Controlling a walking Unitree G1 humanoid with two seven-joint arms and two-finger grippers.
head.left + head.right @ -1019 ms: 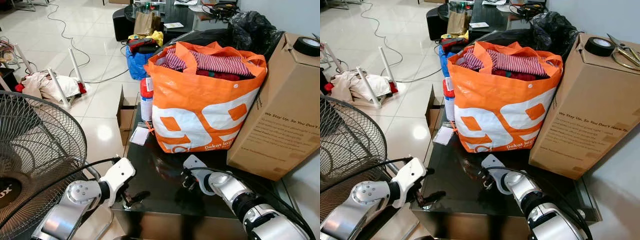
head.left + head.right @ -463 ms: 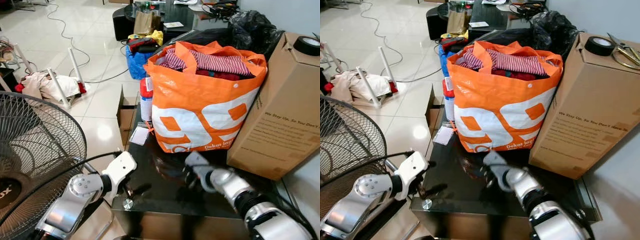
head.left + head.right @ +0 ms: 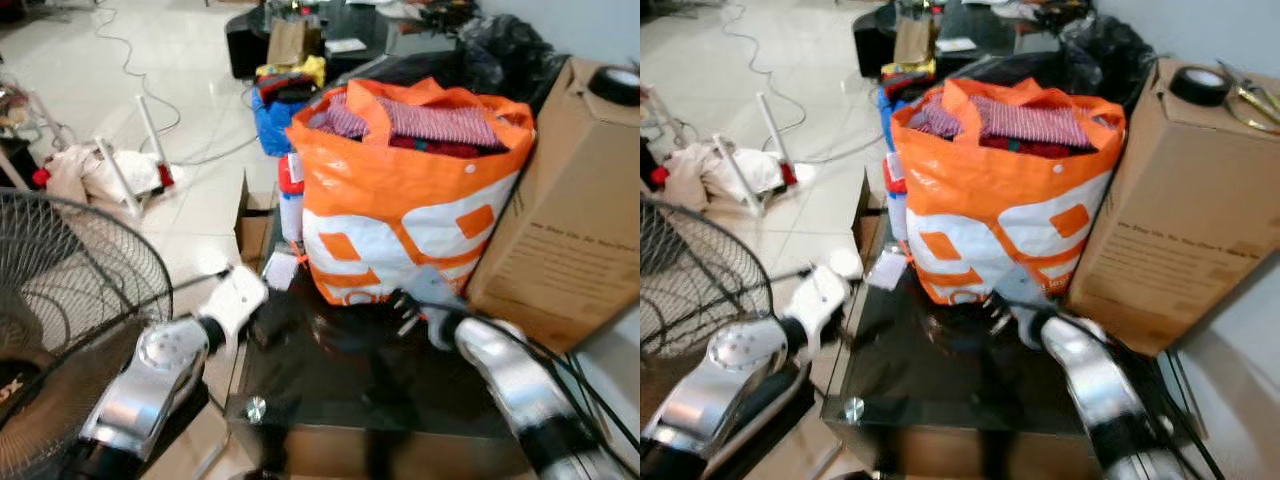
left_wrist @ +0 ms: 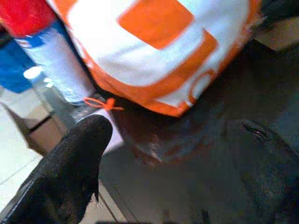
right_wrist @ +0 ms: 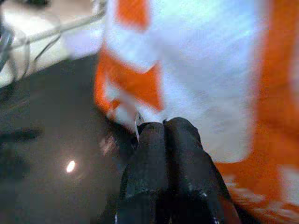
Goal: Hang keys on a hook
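Right gripper (image 5: pixel 163 128) clenched, hovering by orange bag (image 3: pixel 400 200) over tabletop (image 3: pixel 330 380); left gripper (image 4: pixel 177 135) released. Keys, hook untraceable; next locating them.

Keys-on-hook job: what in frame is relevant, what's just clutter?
Job:
right gripper, fingers shut, at the orange bag's base; what it grips, if anything, is too blurred to tell
left gripper, open, over the black table

Clutter:
orange bag, cardboard box, tape roll, spray can, fan

Head eyes look down; both wrist cameras closely share the orange bag (image 3: pixel 400 200).
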